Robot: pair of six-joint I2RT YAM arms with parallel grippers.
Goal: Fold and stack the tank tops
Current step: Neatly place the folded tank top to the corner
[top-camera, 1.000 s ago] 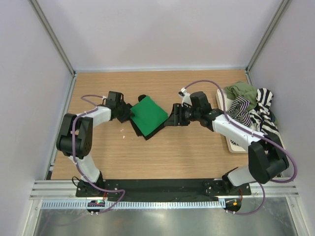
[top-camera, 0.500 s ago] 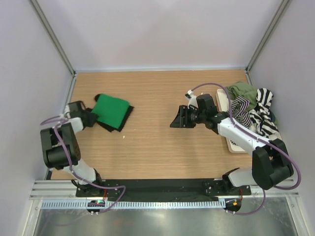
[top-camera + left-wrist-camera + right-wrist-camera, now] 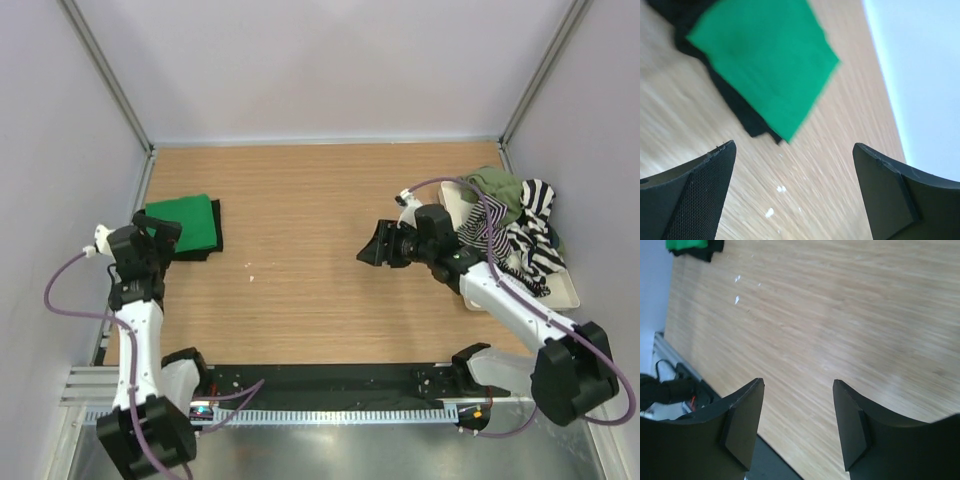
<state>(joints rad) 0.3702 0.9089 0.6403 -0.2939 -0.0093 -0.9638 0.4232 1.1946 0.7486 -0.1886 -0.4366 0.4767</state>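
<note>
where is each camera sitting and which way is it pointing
Top external: above and behind the arms, looking down on the table; both arms show, left gripper and right gripper open.
Left wrist: on the left arm, looking closely at the green tank top lying on the black tank top; its two fingers frame the bottom.
Right wrist: on the right arm, looking leftward across the table; its fingers show below.
Shared: both wrist views catch the green tank top.
</note>
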